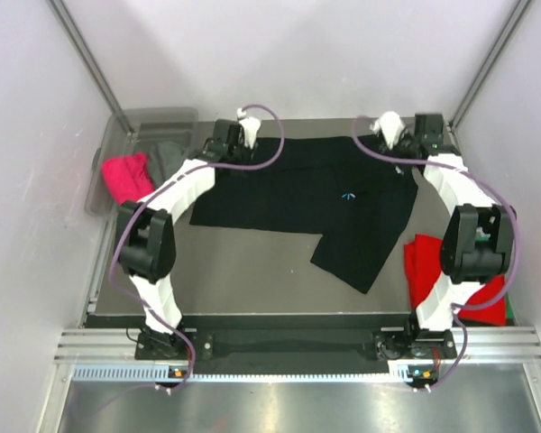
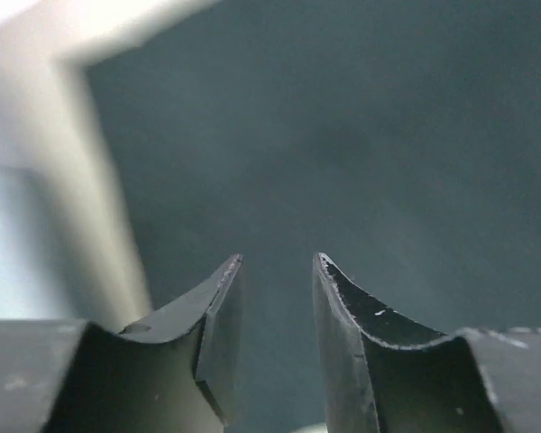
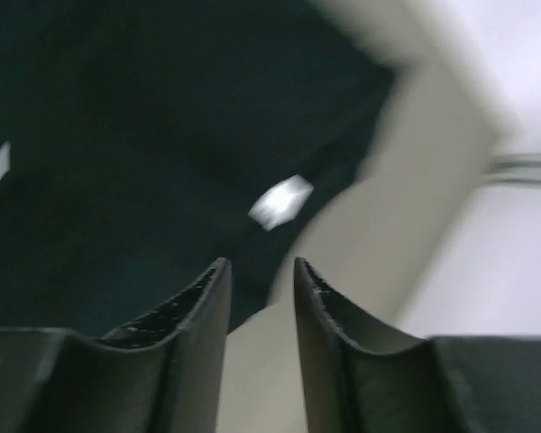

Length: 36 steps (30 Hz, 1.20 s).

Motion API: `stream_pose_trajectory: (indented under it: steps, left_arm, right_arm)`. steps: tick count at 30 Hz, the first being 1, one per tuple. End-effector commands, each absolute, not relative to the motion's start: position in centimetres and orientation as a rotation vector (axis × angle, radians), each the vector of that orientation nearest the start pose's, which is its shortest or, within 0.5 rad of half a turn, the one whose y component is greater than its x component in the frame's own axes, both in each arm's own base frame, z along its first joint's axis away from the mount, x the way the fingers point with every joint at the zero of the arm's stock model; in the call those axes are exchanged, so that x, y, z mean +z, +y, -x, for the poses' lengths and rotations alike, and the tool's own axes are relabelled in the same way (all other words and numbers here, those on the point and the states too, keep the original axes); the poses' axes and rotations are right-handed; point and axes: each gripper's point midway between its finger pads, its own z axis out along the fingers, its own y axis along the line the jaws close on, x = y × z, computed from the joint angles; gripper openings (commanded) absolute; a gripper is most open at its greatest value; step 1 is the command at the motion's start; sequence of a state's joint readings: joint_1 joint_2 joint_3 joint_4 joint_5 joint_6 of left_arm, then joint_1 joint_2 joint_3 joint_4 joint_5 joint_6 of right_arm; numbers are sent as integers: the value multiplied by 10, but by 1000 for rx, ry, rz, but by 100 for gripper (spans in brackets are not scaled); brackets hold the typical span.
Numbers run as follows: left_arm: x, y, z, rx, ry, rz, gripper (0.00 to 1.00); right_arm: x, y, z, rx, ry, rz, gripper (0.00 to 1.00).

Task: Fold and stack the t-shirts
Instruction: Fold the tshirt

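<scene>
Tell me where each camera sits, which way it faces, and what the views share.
Top external: above and behind the arms, looking down on the table; both arms and bases show.
Left wrist: on the left arm, facing the black t-shirt; the open left gripper shows.
Right wrist: on the right arm, facing that shirt's edge and table; the open right gripper shows.
Shared: the black t-shirt.

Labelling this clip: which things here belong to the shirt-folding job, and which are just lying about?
Job: large black cloth t-shirt, spread flat; red cloth shirt at left; grey cloth shirt beside it; red cloth shirt at right.
Lying about: translucent grey plastic tub.
</scene>
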<state>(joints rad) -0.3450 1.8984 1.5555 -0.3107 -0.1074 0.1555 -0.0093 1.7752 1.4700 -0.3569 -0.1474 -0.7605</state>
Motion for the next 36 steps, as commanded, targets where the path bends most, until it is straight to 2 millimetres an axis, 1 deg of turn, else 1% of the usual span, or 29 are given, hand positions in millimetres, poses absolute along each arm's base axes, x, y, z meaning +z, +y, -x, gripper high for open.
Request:
stream_pose_trajectory:
  steps: [1, 2, 3, 4, 5, 6, 7, 9, 10, 11, 12, 13, 17, 18, 20, 21, 22, 24, 28, 31, 36]
  left_arm:
    - [117, -183, -429, -343, 2345, -636, 40]
    - [101, -181, -414, -367, 2388, -639, 40]
    - [99, -185, -410, -405, 2372, -663, 40]
    - [98, -182, -407, -399, 2365, -672, 39]
    - [87, -178, -402, -378, 2384, -678, 39]
    - [84, -172, -405, -337, 2385, -672, 38]
    - [77, -167, -405, -326, 2408, -661, 38]
    - [74, -162, -408, -333, 2432, -632, 37]
    - [68, -156, -407, -343, 2464, -611, 36]
    - [68, -154, -409, -346, 2468, -595, 36]
    - [67, -153, -409, -355, 2475, -578, 36]
    - [67, -148, -411, -358, 2478, -562, 36]
    - [64, -141, -411, -343, 2478, -543, 35]
    - [64, -139, -411, -343, 2479, -538, 35]
    - [63, -139, -410, -343, 2481, -534, 35]
    - [63, -137, -412, -334, 2479, -531, 36]
    - [61, -134, -411, -320, 2483, -528, 38]
    - [58, -127, -416, -271, 2485, -512, 40]
    - [51, -119, -420, -247, 2506, -484, 41]
    - [47, -117, -419, -256, 2521, -470, 41]
    - [48, -117, -420, -255, 2518, -461, 41]
  right_arm:
    - [105, 13, -438, -29, 2197, 1185, 33]
    - [100, 12, -435, -19, 2212, 1191, 27]
    - [98, 11, -433, -7, 2229, 1182, 25]
    - [96, 11, -435, 0, 2236, 1176, 25]
    - [94, 10, -436, 5, 2249, 1159, 26]
    - [92, 10, -438, 10, 2256, 1154, 26]
    - [92, 10, -443, 8, 2256, 1147, 27]
    - [89, 10, -449, 13, 2267, 1130, 27]
    - [86, 10, -454, 13, 2274, 1125, 28]
    - [83, 8, -457, 7, 2286, 1112, 28]
    - [85, 7, -463, 1, 2280, 1102, 28]
    - [77, 7, -465, 6, 2296, 1103, 28]
    - [67, -1, -478, -43, 2315, 1066, 29]
    - [68, -3, -482, -53, 2315, 1058, 29]
    - [58, -6, -485, -57, 2342, 1047, 31]
    - [58, -10, -487, -69, 2346, 1040, 31]
    - [53, -12, -488, -70, 2361, 1034, 32]
    - [52, -18, -492, -83, 2366, 1009, 34]
    - [53, -26, -495, -87, 2372, 971, 36]
    - [52, -30, -496, -91, 2378, 962, 35]
    - [44, -35, -496, -84, 2397, 949, 34]
